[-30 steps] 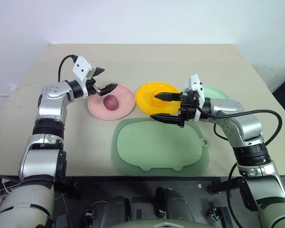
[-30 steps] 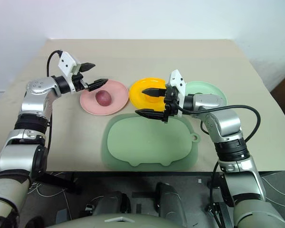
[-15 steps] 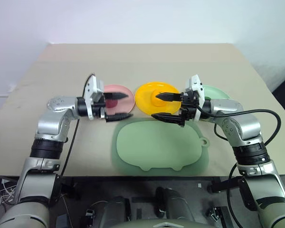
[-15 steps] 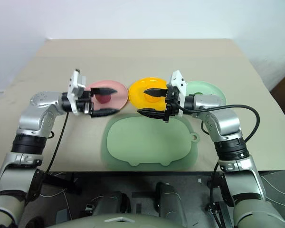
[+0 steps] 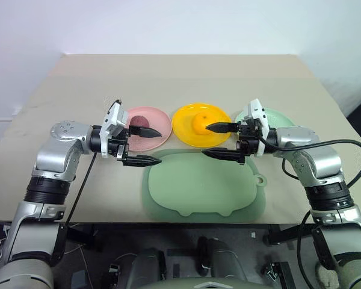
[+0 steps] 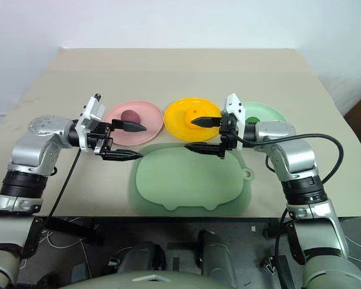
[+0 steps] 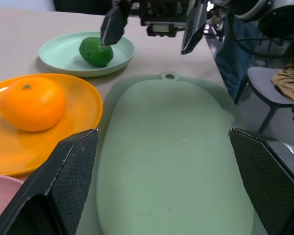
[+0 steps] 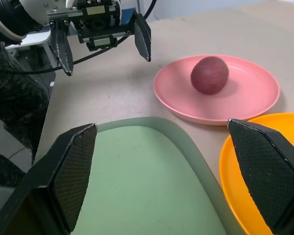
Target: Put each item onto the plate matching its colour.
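- The left gripper (image 5: pixel 139 146) has pulled back from over the pink plate (image 5: pixel 159 124) since a second ago and now hangs at the far-left corner of the sage-green mat (image 5: pixel 198 186), fingers spread wide and holding nothing.
- The purplish-red fruit (image 5: pixel 141 121) lies on the pink plate just beyond that claw's far finger, apart from it.
- The right gripper (image 5: pixel 219 142) has hardly shifted; it too is spread open and empty, pointing across the mat toward the left claw.
- The orange fruit (image 5: pixel 201 123) sits on the yellow plate (image 5: pixel 183 128) just behind the right claw's upper finger.
- The bumpy green fruit (image 7: pixel 95 51) rests on the mint plate (image 7: pixel 63 50), behind the right claw's wrist.
- Judged from this, every fruit is on its matching plate and the sorting looks finished; the left arm's retreat reads as the last release.
- The mat between the two claws is bare, and nothing lies in either claw's path.
- The tan table (image 5: pixel 180 78) beyond the plates carries nothing else.
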Motion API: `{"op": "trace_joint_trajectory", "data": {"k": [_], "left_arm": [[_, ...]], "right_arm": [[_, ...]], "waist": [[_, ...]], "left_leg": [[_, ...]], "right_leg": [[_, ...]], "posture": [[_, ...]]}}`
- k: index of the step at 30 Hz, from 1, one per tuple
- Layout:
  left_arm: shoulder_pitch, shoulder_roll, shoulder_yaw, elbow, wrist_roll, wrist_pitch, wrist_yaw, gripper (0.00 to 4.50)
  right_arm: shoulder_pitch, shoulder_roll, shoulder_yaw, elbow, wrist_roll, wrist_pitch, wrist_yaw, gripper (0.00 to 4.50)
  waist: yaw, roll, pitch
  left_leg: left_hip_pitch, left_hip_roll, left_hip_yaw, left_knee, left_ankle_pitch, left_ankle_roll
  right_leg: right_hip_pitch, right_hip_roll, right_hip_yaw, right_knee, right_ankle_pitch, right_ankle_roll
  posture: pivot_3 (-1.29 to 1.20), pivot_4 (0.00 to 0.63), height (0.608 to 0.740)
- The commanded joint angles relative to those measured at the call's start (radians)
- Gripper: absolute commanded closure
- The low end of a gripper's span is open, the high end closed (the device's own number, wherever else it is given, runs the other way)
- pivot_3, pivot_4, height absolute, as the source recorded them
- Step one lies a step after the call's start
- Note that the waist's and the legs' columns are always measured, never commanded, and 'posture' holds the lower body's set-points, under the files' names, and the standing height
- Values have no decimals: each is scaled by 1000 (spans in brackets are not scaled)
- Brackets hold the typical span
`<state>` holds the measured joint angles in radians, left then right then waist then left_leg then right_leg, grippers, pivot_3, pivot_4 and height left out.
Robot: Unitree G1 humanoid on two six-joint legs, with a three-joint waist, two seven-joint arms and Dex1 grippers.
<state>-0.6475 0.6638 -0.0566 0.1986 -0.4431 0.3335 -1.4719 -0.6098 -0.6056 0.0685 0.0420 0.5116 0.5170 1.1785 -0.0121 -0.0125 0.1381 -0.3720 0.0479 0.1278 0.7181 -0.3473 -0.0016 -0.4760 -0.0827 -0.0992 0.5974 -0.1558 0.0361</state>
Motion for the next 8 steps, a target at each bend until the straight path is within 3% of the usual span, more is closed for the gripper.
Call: {"op": "trace_joint_trajectory", "data": {"k": [1,8], "left_arm": [[-25,14,25,-4,2,-7,18,47],[7,41,36,-43,-19,22,16,47]], "right_arm": [[3,-9,-21,-36,17,2,15,0],[-8,0,-22,-7,0,-18,-3,0]], "waist": [[0,0,0],[0,0,1]], "left_leg": [[0,0,0,0,0,0],[0,0,0,0,0,0]], "right_leg": [[0,0,0,0,0,0],[0,0,0,0,0,0]], "posture": [[0,150,704],[0,150,704]]}}
